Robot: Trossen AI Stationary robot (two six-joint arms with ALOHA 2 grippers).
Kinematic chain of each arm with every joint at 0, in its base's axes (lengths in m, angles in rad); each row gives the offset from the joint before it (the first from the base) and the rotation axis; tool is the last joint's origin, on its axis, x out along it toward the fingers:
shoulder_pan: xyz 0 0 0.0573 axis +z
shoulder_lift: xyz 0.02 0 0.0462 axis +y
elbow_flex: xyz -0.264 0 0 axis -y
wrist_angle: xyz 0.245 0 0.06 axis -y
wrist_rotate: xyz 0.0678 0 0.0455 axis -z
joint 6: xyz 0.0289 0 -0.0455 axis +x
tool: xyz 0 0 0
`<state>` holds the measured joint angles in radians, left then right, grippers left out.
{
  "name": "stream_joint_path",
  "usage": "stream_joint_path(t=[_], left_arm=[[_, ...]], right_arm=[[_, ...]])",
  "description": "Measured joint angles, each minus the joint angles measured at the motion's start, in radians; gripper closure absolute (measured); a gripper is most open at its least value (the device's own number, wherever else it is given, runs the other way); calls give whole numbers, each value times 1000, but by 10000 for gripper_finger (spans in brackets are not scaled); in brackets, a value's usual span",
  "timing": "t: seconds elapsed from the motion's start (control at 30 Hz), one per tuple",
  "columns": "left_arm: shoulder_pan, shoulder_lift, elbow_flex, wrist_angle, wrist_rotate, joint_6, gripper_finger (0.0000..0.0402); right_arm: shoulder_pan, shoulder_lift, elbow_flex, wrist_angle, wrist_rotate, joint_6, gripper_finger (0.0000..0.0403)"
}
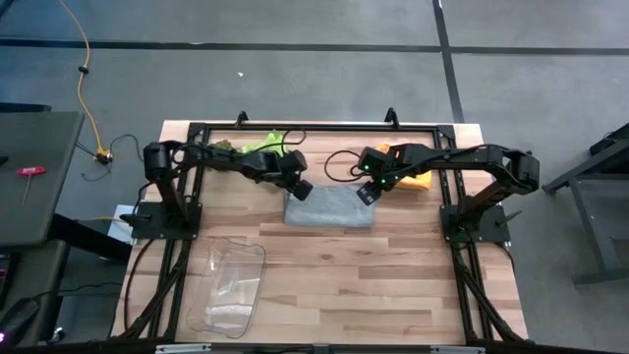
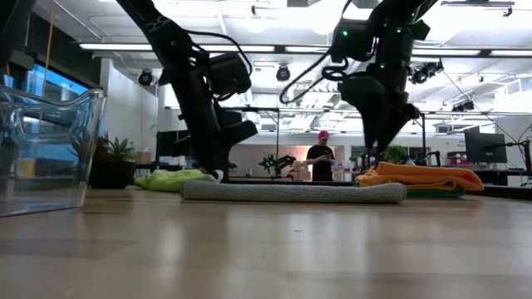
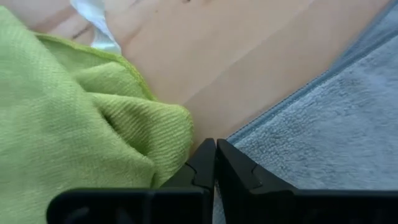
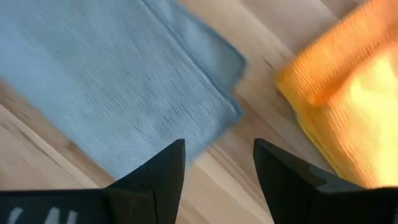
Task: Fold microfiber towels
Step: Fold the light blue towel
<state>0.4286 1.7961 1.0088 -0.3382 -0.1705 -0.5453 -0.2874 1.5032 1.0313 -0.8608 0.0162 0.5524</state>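
A grey towel [image 1: 329,208] lies flat on the table as a folded rectangle; it also shows in the low view [image 2: 291,192]. My left gripper [image 1: 303,189] is shut, its fingertips [image 3: 216,148] down at the towel's far left corner. My right gripper [image 1: 366,195] is open and hovers just above the towel's far right corner [image 4: 230,93], holding nothing. A lime green towel [image 1: 260,144] lies crumpled at the far left. An orange towel [image 1: 413,182] lies on a small pile at the right, with a teal one [image 2: 432,193] under it. My left gripper's shut fingertips stand at the grey towel's far left corner [image 3: 249,142], coming from above at a slant. No cloth shows between the fingers. I cannot tell whether they touch the towel, which lies flat on the table.
A clear plastic bin [image 1: 231,285] stands near the table's front left. Bare wood lies in front of the grey towel. Beyond the far edge, a person [image 2: 320,158] stands in the room, and a potted plant [image 2: 112,158] shows at the left.
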Motion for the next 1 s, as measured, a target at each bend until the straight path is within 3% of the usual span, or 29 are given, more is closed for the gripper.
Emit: stream_joint_path(t=[0.17, 0.4, 0.5, 0.63, 1.0], left_arm=[[2, -61, 0, -24, -20, 7, 400], [2, -101, 0, -25, -11, 35, 401], [-2, -101, 0, -24, 7, 36, 401], [-18, -101, 0, -15, 7, 35, 401], [-32, -101, 0, -5, 9, 25, 402]], right_arm=[[21, -45, -52, -20, 13, -18, 219], [18, -287, -353, 340, -66, 181, 224], [-1, -332, -419, 417, -33, 246, 227], [-17, -310, -442, 485, 16, 266, 229], [-70, -118, -430, 592, -43, 150, 229]])
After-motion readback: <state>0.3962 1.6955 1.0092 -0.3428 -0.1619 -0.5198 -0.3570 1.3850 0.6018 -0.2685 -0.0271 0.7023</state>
